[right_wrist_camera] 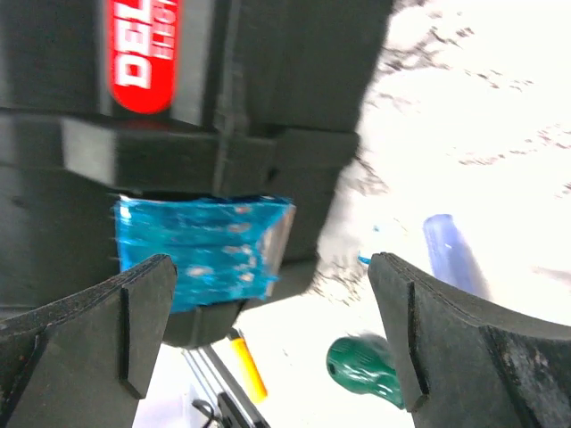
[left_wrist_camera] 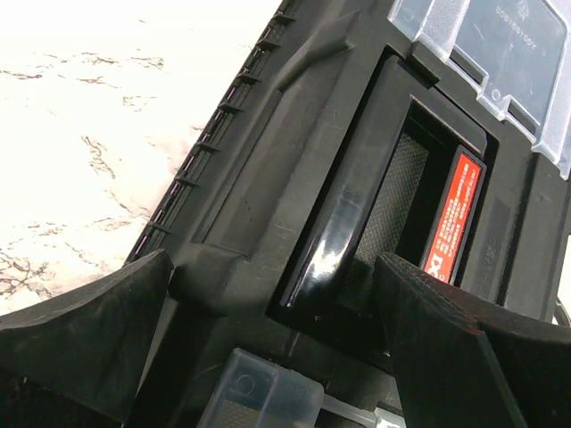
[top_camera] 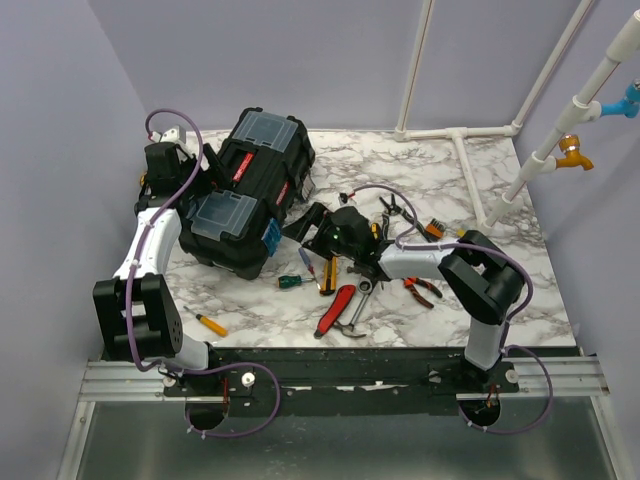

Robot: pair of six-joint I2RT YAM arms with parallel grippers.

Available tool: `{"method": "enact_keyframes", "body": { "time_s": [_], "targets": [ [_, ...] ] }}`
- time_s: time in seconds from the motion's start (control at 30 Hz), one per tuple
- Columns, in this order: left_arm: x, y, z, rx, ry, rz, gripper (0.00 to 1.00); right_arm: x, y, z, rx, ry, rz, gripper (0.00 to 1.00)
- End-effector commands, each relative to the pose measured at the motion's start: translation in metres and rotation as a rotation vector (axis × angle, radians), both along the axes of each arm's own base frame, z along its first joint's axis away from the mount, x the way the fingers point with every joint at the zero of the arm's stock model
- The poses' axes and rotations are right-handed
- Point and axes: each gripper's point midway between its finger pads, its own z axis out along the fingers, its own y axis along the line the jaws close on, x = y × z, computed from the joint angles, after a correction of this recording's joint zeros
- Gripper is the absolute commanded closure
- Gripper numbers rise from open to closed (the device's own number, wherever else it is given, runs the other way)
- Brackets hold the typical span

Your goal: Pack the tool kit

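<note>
Toolbox: the black toolbox [top_camera: 250,190] sits at the rear left of the bench [top_camera: 480,200]. Its lid looks shut and its teal latch [right_wrist_camera: 201,250] faces the right.
Progress: barely begun, I judge. The green screwdriver [top_camera: 293,281], yellow screwdriver [top_camera: 210,323], orange pliers [top_camera: 424,288] and red-handled tool [top_camera: 335,310] lie loose on the bench. Opening the lid and loading remain.
Left tool [left_wrist_camera: 272,294]: spread wide, empty, close to the left edge of the lid.
Right tool [right_wrist_camera: 272,267]: spread wide, empty, just before the latch. I cannot tell whether it touches.

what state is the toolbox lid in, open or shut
Shut: the lid sits flat on the toolbox, no gap showing. Cannot tell if the blue latch is fastened.
</note>
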Motion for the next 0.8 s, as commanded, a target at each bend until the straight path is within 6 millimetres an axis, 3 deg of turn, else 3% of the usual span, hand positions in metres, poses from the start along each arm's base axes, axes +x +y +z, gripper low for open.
{"method": "enact_keyframes", "body": {
  "time_s": [0.0,0.2,0.3,0.5,0.77],
  "targets": [
    [-0.048,-0.011,-0.055,-0.013,0.237,-0.025,0.02,-0.013,0.004,0.009,0.140,-0.037,0.135,0.00],
    [-0.048,0.001,-0.062,0.015,0.252,0.006,0.02,-0.032,0.021,0.037,0.348,-0.141,0.289,0.00],
    [-0.047,0.003,-0.065,-0.043,0.248,-0.003,0.01,-0.035,0.029,0.041,0.425,-0.151,0.329,0.00],
    [-0.046,0.002,-0.062,-0.075,0.230,-0.011,0.02,-0.027,0.036,0.023,0.426,-0.097,0.316,0.00],
    [-0.043,-0.002,-0.073,-0.105,0.262,-0.033,0.01,-0.024,0.035,-0.002,0.420,-0.048,0.281,0.00]
  ]
}}
